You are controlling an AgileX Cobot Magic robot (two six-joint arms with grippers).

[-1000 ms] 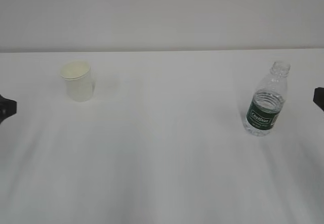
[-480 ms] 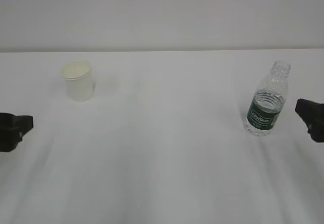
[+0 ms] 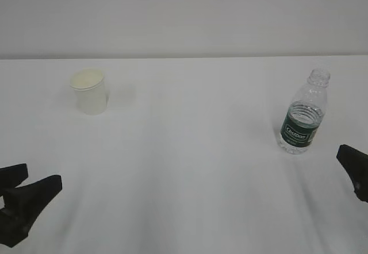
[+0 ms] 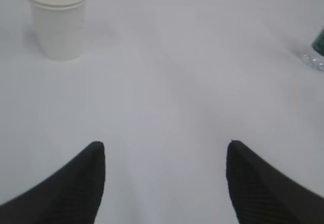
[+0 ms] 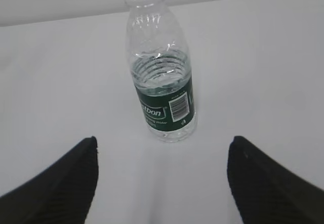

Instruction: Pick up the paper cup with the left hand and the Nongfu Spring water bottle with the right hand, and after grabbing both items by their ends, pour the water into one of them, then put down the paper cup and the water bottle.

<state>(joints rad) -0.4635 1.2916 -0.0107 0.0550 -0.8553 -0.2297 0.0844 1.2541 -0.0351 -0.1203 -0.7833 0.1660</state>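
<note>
Your right gripper (image 5: pixel 161 181), jaws spread and empty, has the upright bottle (image 5: pixel 163 82) dead ahead and near. The cup (image 4: pixel 56 19) (also upright) sits ahead and left of your spread left gripper (image 4: pixel 164 183), farther off.

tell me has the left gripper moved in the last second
Yes. The left gripper has come in from the left edge, rightward and nearer the camera, while the paper cup stayed put.

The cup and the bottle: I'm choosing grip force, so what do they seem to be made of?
The paper cup looks like thin matte white paper, probably coated inside: rolled rim, dull surface, cream-tinted interior. The water bottle looks like thin clear glossy plastic: see-through ribbed walls with highlights, a threaded neck and a printed dark green label that may be plastic film. Both would likely dent under a hard squeeze.
</note>
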